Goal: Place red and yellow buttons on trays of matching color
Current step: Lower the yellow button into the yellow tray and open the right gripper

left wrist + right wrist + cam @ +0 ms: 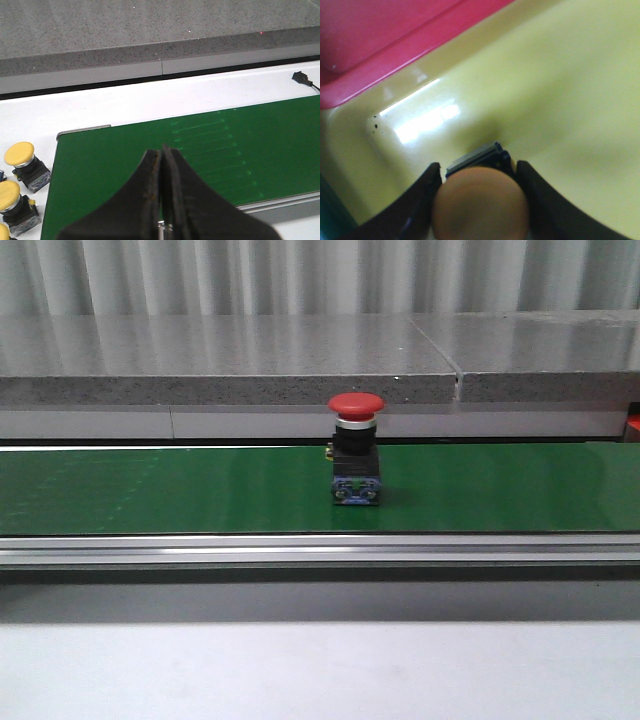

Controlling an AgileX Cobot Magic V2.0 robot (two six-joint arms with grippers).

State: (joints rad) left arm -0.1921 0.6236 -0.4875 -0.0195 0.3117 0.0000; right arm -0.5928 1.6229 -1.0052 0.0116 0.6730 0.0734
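The right end effector (pixel 479 200) grips a yellow button (pixel 480 205) over the yellow tray (pixel 560 100); the left end effector (pixel 161 200) is pressed closed, empty.

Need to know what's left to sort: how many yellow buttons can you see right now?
4. Two stand off the belt's end, and one cut off at the frame edge. One is between the right gripper's fingers over the yellow tray. More may be out of view.

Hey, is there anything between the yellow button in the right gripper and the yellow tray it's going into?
Nothing visible. The right gripper holds the yellow button between its jaws directly over the yellow tray, whose floor beneath it is bare. The red tray sits beside it, not in the path.
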